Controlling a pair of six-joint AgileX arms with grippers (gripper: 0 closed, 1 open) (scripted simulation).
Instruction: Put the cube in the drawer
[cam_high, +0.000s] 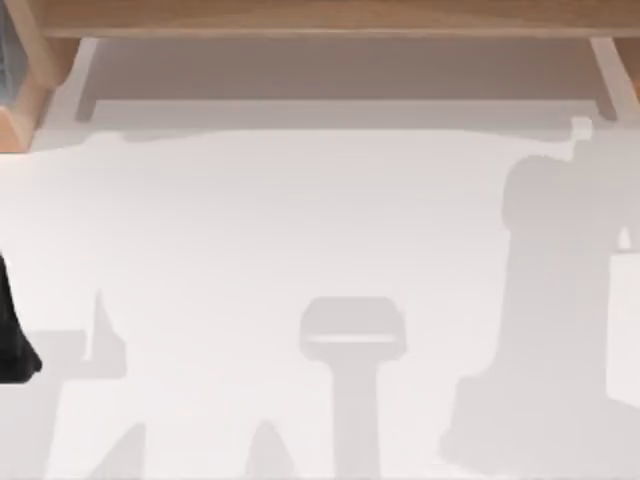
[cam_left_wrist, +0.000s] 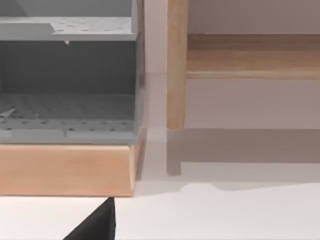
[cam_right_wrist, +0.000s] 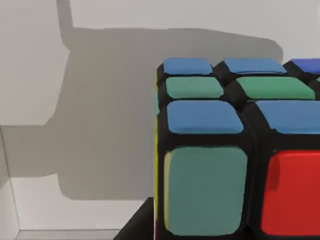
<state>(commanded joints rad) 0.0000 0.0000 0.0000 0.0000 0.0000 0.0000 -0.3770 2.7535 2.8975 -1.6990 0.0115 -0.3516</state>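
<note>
I see the white table (cam_high: 300, 220) spanning the top view, with a wooden frame (cam_high: 330, 18) along its far edge, and the left wrist view faces a grey drawer cabinet (cam_left_wrist: 67, 75) on a wooden base (cam_left_wrist: 65, 170) beside a wooden post (cam_left_wrist: 176, 65). The Rubik's cube (cam_right_wrist: 235, 150), with blue, green and red stickers, is held by my right gripper close to my right wrist camera. My left arm (cam_high: 12, 330) sits at the table's left edge; I cannot tell the left gripper's finger state.

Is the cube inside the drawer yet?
Cannot tell. The cube is held close to the right wrist camera over pale surfaces that meet at a corner; whether those belong to the drawer is unclear.
</note>
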